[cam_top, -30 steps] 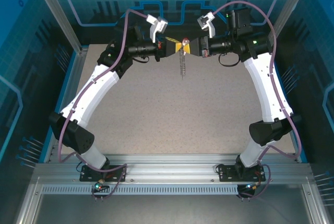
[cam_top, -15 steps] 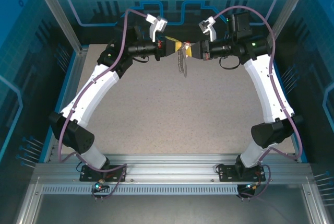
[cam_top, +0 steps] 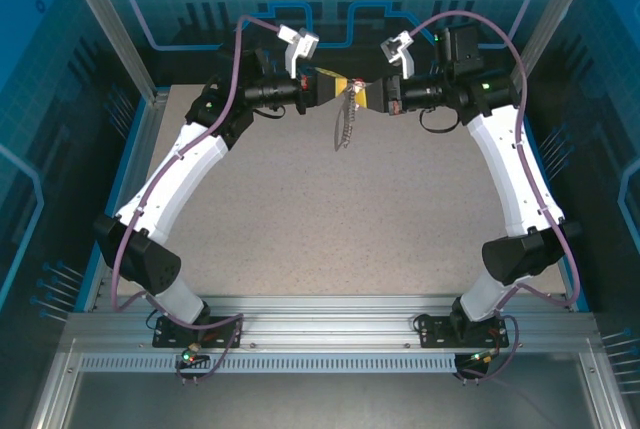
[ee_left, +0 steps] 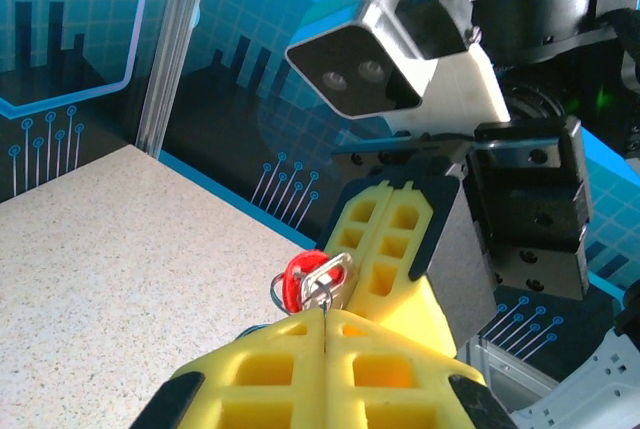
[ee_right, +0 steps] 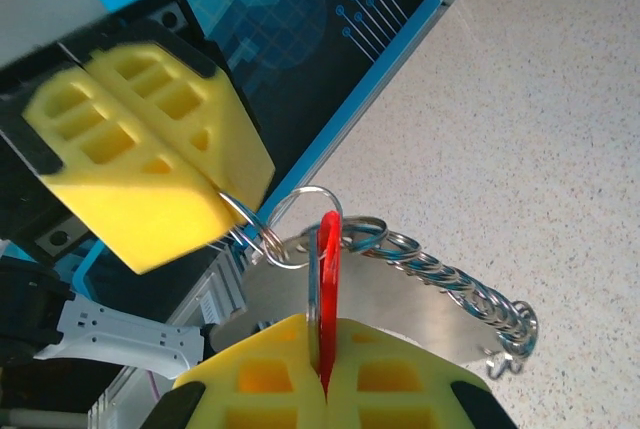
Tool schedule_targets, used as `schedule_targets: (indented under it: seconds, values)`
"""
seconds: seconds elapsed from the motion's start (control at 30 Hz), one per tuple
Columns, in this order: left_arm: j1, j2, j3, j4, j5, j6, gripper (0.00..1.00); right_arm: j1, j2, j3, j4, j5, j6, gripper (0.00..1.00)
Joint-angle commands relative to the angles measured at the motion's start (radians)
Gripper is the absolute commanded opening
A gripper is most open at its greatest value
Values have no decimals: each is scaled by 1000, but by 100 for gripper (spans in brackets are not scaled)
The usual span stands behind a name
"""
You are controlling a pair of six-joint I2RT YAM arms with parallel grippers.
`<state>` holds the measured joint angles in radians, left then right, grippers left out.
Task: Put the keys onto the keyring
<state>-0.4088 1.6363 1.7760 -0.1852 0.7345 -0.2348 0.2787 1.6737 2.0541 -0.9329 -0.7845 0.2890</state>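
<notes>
Both grippers meet above the far middle of the table. My right gripper (ee_right: 322, 349) (cam_top: 368, 92) is shut on the red head of the key (ee_right: 327, 269), held edge-on. My left gripper (ee_left: 325, 317) (cam_top: 333, 87) is shut on a small silvery ring (ee_right: 268, 237) of the keyring. The key (ee_left: 302, 277) sits just past the left fingertips, with the right gripper's yellow fingers (ee_left: 385, 244) behind it. A chain of silvery rings (ee_right: 450, 284) (cam_top: 345, 127) hangs from that spot, in front of a flat grey piece (ee_right: 400, 324). A larger wire ring (ee_right: 305, 194) loops over the key head.
The speckled table (cam_top: 340, 219) lies below the hanging chain. A blue-edged back wall (cam_top: 330, 19) stands close behind both grippers, and metal frame rails (cam_top: 330, 319) run along the near edge by the arm bases.
The right gripper has moved slightly down. The hanging chain has swung from straight down to slanting lower-left. Both grips are unchanged.
</notes>
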Motion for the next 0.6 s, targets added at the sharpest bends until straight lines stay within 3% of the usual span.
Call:
schedule_targets:
  seconds: [0.0, 0.2, 0.57]
  values:
    - [4, 0, 17, 39, 48, -5, 0, -4, 18, 74, -6, 10, 12, 0]
    - [4, 0, 13, 42, 50, -7, 0, -4, 61, 159, -35, -7, 10, 0]
    - [4, 3, 6, 45, 63, -24, 0, -8, 77, 167, -42, -10, 3, 0]
